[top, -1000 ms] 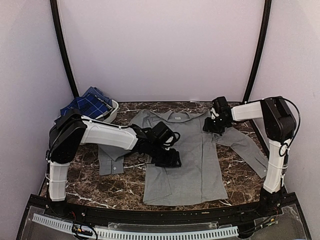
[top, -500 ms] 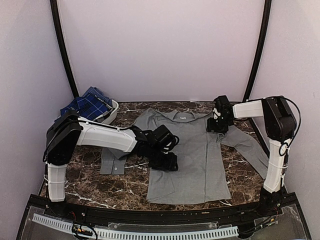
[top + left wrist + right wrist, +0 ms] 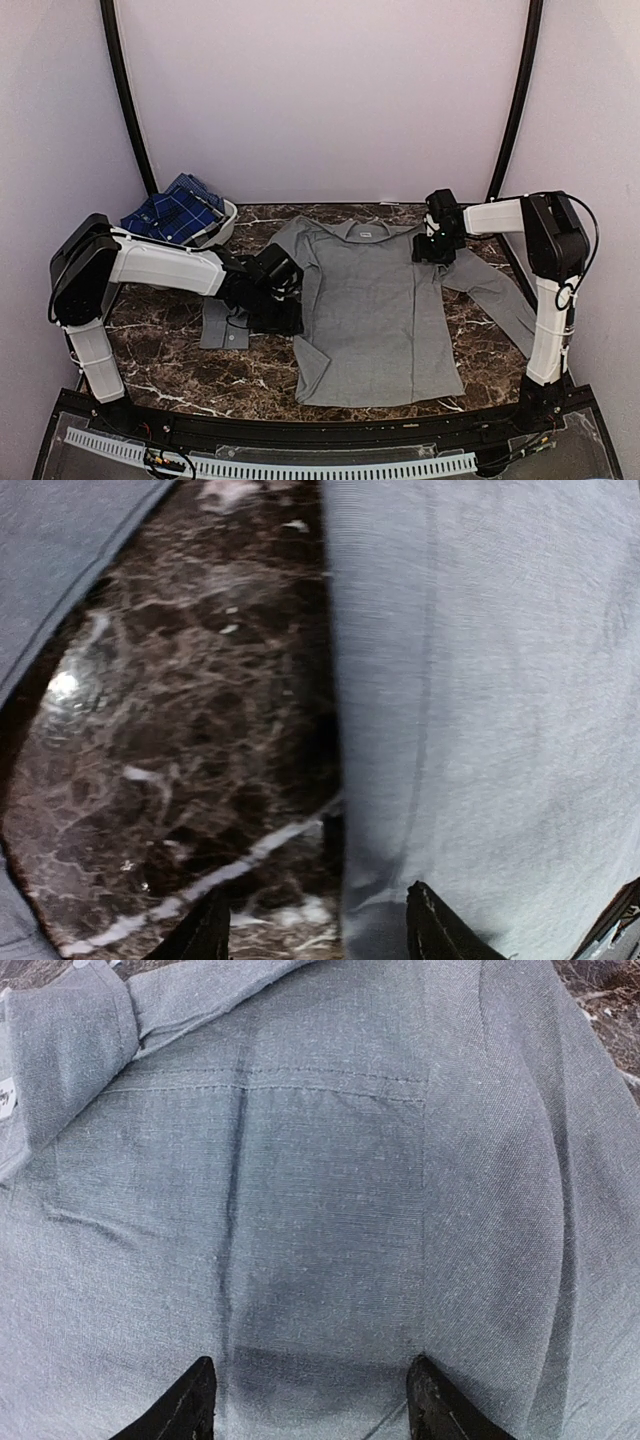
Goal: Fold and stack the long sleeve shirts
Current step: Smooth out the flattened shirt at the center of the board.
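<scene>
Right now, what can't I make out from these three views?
Grey shirt: one sleeve is partly covered by the left arm in the top view.
Plaid shirt: its lower part is hidden inside the basket in the top view.
Left hand and right hand: the wrist views' bottom edges cut off all but the fingertips, so contact with the cloth is unclear.

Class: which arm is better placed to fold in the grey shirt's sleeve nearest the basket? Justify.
Probably left: its fingers hang beside that sleeve; the right arm's fingers are over the opposite shoulder.
</scene>
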Action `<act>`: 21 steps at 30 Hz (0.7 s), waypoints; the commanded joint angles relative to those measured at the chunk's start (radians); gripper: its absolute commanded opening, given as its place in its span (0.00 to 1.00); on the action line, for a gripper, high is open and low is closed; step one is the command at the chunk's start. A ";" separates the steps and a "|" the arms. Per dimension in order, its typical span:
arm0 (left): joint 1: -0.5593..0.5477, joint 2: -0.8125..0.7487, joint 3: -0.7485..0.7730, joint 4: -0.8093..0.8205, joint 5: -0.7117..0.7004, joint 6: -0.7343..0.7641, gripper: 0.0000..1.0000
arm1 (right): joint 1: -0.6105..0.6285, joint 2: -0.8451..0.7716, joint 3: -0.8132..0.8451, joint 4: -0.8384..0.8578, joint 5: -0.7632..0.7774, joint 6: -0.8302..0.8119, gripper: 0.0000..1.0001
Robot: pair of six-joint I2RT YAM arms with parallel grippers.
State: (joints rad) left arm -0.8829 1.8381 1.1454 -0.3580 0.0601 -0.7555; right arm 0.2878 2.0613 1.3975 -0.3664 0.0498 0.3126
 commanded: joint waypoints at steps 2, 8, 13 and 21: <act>0.031 -0.069 -0.063 -0.050 -0.029 0.016 0.59 | -0.006 0.024 0.030 -0.039 0.018 -0.013 0.63; 0.076 -0.122 -0.118 -0.088 -0.065 0.040 0.59 | 0.000 -0.021 0.035 -0.054 0.008 -0.016 0.64; 0.096 -0.214 -0.155 -0.144 -0.149 0.049 0.59 | 0.038 -0.080 0.029 -0.075 0.026 -0.017 0.64; 0.170 -0.308 -0.261 -0.147 -0.216 0.013 0.54 | 0.205 -0.180 -0.029 -0.067 0.022 0.033 0.65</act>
State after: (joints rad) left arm -0.7643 1.5646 0.9394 -0.4740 -0.1120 -0.7315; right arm 0.4000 1.9442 1.3956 -0.4423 0.0746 0.3122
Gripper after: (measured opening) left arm 0.559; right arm 0.644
